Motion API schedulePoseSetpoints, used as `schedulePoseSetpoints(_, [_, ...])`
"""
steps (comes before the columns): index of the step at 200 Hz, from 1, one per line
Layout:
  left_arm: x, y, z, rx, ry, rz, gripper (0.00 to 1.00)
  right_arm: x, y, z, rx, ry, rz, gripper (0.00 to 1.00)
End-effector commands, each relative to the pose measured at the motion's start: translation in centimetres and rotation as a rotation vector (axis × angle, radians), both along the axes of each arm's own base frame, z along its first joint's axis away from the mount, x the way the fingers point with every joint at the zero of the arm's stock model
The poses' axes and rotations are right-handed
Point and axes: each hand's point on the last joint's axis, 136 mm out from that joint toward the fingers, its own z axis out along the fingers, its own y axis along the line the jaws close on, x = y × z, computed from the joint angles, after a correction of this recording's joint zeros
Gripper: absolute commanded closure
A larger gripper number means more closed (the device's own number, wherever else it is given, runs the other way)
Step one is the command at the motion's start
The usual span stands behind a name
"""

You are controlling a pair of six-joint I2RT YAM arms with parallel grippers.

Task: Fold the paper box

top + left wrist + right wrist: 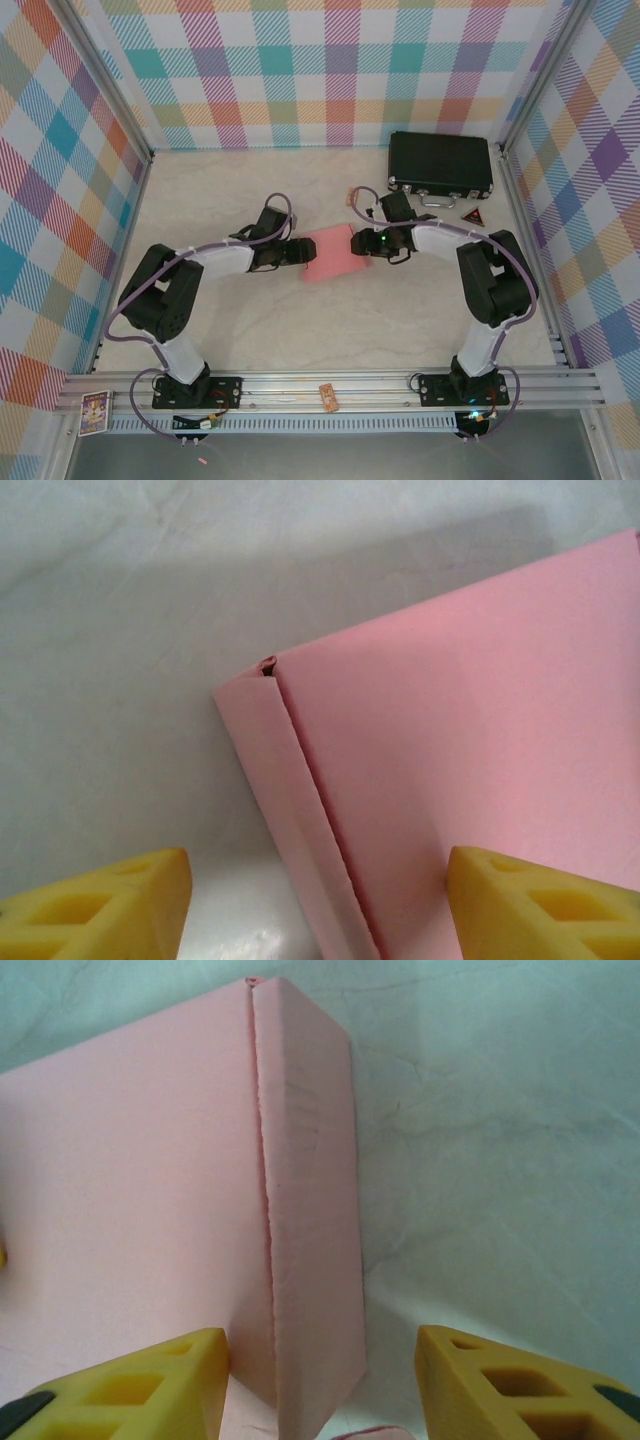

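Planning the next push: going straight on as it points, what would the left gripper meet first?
Probably the paper box: its folded edge lies just ahead between the open fingers of the left gripper, though depth is unclear.

The paper box (330, 256) lies on the bench (250, 330), near its middle. The left end effector (303, 253) sits just left of it and the right end effector (357, 243) just right. In each wrist view one end of the box lies between the fingers, apparently untouched. Behind and to the right lies a hard case (440, 163), with a small triangular item (472, 215) just before it. A small block (327, 397) rests on the near rail (400, 385).
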Motion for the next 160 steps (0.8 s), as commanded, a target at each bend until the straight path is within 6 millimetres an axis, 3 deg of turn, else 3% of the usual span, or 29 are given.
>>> schedulePoseSetpoints(1, [-0.1,-0.4,2.0,-0.042,-0.08,-0.007,0.29,-0.9,0.3,0.3,0.013,-0.01,0.037,0.47])
schedulePoseSetpoints(64, [-1.0,-1.8,2.5,-0.135,-0.101,-0.079,0.25,-1.5,1.4,0.7,0.094,0.013,0.094,0.49])
schedulePoseSetpoints(110, [-1.1,-2.0,1.8,-0.152,-0.06,-0.068,0.3,-1.5,2.5,1.3,0.135,0.042,0.118,0.54])
schedulePoseSetpoints(160, [-0.6,-2.4,3.3,-0.203,-0.05,-0.071,0.39,-2.0,2.4,2.5,0.146,0.052,0.121,0.56])
